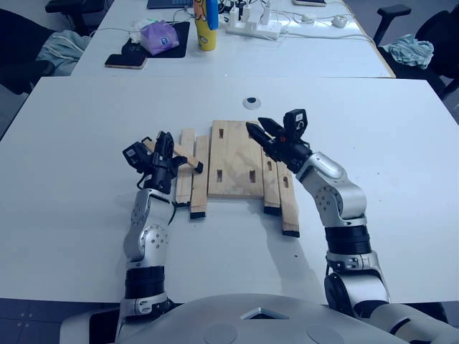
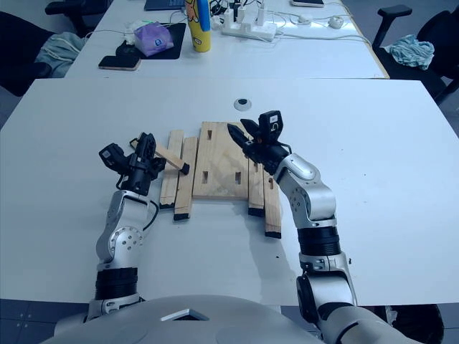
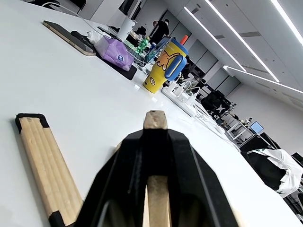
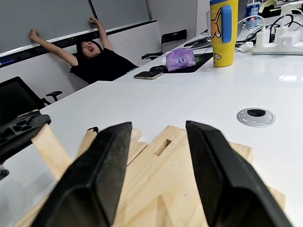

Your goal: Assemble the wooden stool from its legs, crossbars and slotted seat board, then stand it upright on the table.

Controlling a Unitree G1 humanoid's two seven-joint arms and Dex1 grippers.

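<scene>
Big piece first: the seat board (image 1: 233, 161) lies flat right beneath the right gripper (image 1: 259, 129), fingers spread and empty. A clumsy close here could skid the board into the legs (image 1: 281, 195) beside it. The left gripper (image 1: 163, 149) has its fingers pressed on a crossbar (image 1: 188, 160), which juts out sideways over the other legs (image 1: 193, 183). The hold looks shallow, so the crossbar may twist or slip.

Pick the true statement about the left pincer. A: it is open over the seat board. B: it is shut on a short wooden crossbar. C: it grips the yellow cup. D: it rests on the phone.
B: the left pincer is clamped on a short wooden crossbar, left of the seat board.
</scene>
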